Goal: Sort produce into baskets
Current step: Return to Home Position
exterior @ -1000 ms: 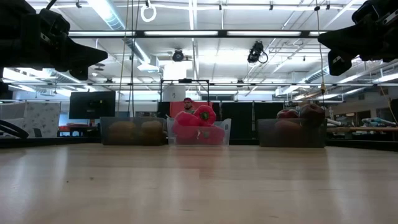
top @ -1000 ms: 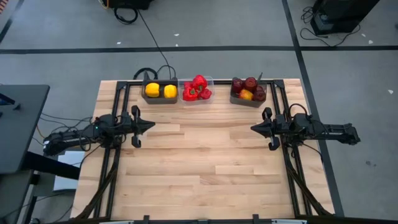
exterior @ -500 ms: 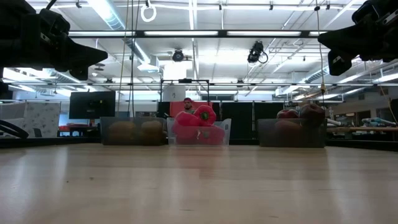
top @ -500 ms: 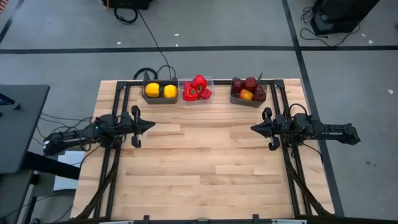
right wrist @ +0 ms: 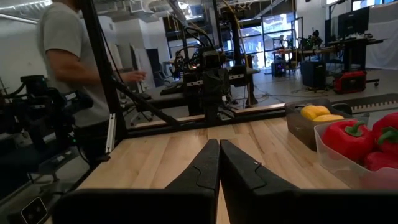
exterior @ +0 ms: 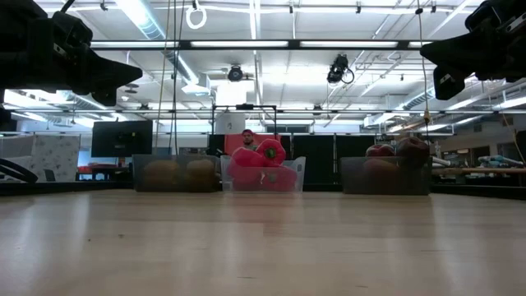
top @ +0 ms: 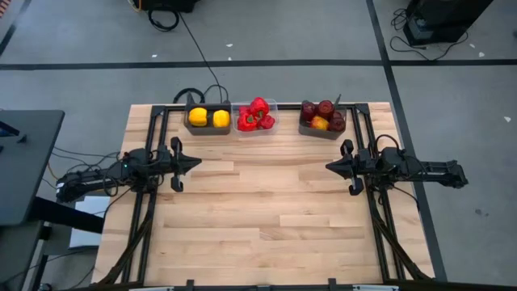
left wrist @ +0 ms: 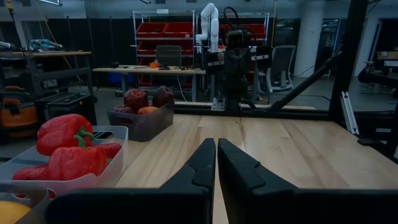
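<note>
I am seeing all the produce lying in three bins along the far edge of the desk (top: 266, 210). The yellow peppers (top: 208, 117) are in the left dark bin (top: 208, 131), the red peppers (top: 256, 115) in the clear bin (top: 275, 105), and the apples (top: 325, 108) in the right dark bin (top: 321, 134). The left claw (top: 194, 162) and right claw (top: 329, 166) are pointing at each other across the middle, both pinched narrow and carrying nothing. The bins are lying sideways from each claw's axis, so I am judging that no reach is needed, only parking.
</note>
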